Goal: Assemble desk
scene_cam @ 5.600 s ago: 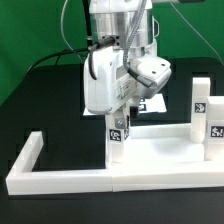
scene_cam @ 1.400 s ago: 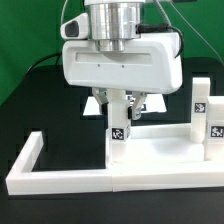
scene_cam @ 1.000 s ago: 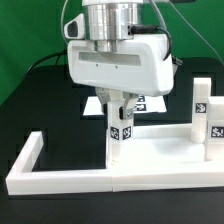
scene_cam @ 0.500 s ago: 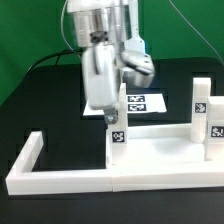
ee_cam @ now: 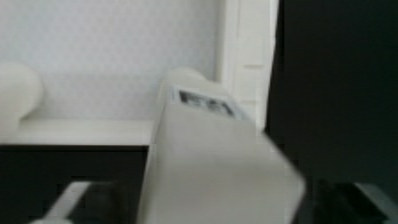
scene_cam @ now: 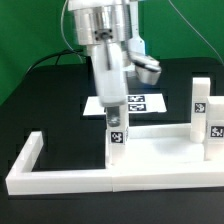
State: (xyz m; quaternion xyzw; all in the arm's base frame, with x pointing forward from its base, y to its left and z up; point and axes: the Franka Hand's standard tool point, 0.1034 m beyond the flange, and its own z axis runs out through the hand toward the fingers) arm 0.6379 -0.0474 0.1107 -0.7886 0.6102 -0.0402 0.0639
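Hiding behind claw [scene_cam: 114, 113]: leg [scene_cam: 116, 138] top (blurred)

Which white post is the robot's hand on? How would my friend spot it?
Find the long white border frame at the front of the black table. The leg stands behind its front bar, directly under the hand. Unlike the two tagged legs at the exterior view's right, it stands alone mid-scene.

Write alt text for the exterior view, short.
A silver-and-white robot gripper hangs directly over an upright white block leg with a black-and-white tag, standing on a white plastic tray-like desk top. More tagged white legs stand at the exterior view's right; a long white border frame lies in front.
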